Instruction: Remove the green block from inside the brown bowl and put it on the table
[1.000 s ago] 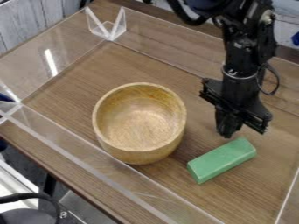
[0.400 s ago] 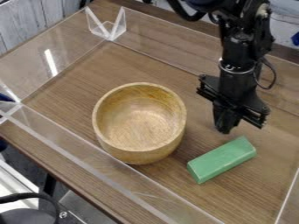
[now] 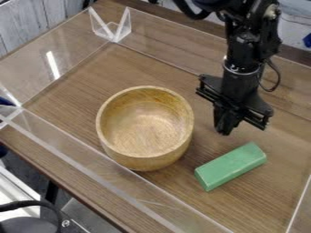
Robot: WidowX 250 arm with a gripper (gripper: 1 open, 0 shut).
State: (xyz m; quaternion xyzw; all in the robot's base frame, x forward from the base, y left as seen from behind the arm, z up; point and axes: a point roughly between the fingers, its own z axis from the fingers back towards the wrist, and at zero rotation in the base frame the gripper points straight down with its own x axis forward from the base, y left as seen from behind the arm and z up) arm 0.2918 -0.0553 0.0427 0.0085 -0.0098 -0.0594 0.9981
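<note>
Brown tabletop (image 3: 75,84); bowl (image 3: 144,128) beside green block (image 3: 230,167); clear acrylic piece (image 3: 111,25) behind.

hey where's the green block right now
In the camera view, the green block lies on the table toward the lower right, outside the brown bowl and just right of it, below the end effector in the picture.

The tip of the pincer (image 3: 224,130) is too small and dark to tell its detail. Above it, the arm (image 3: 195,7) runs off the top edge. Behind it, part of the desk (image 3: 183,56) is hidden, and what sits at the right edge is cut off. Far across from it, the black cables (image 3: 31,207) leave the frame.
</note>
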